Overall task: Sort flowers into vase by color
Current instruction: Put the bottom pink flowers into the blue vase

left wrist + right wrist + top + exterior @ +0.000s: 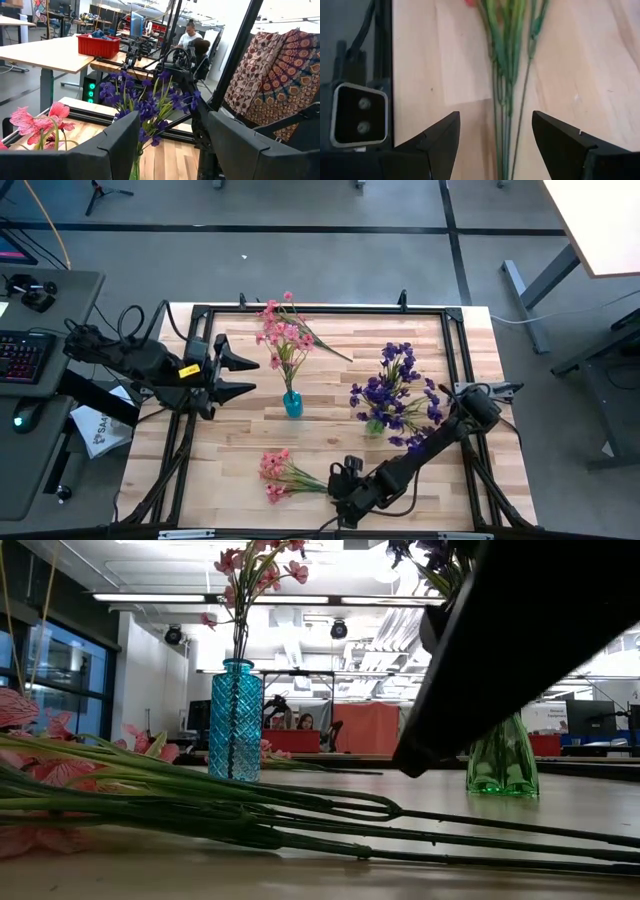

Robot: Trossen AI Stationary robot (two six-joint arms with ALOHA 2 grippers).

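Long green stems of a pink bunch (200, 810) lie flat across the worktop near its front edge, their blossoms blurred and cut off at the low view's left side. From above, the same bunch shows small pink flower clusters fanning away from the right gripper (345, 480). That gripper hovers low over the stem ends, fingers (440, 140) spread apart on either side of the stems, holding nothing. Toward the middle stands a blue vase (292, 404) with pink flowers (285, 335). To its right, a green vase (502, 762) holds purple flowers (395, 390), largely hidden in the low view by the right arm. The left gripper (235, 377) waits near the left edge, jaws wide and empty.
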